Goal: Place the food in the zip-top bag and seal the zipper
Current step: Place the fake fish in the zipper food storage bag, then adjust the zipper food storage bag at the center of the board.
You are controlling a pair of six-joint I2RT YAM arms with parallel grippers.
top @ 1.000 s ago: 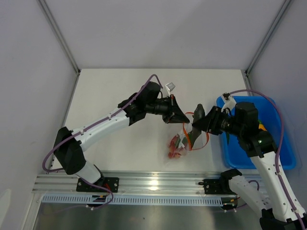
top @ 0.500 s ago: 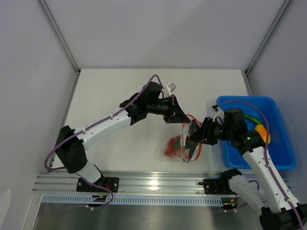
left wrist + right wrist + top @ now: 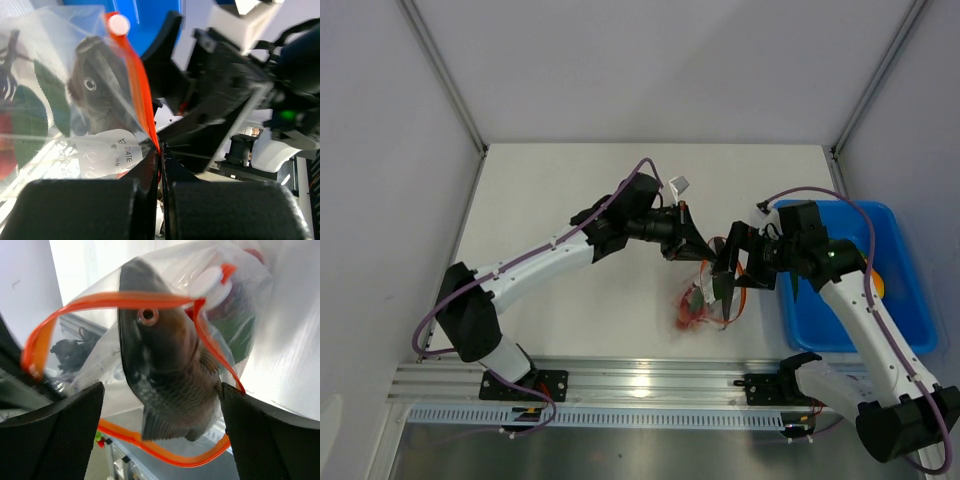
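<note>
Bag [image 3: 700,300] hangs mid-frame, left claw [image 3: 161,152] clenched on zipper [image 3: 137,85]. Right claw [image 3: 161,390] released; fish [image 3: 160,360] sits in mouth. Back out straight, clear of zipper.

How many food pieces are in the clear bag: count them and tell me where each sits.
2. A toy fish lies just inside the open mouth of the zip-top bag; a red tomato cluster with green leaves sits deeper, beyond its head. Others may be hidden behind them.
</note>
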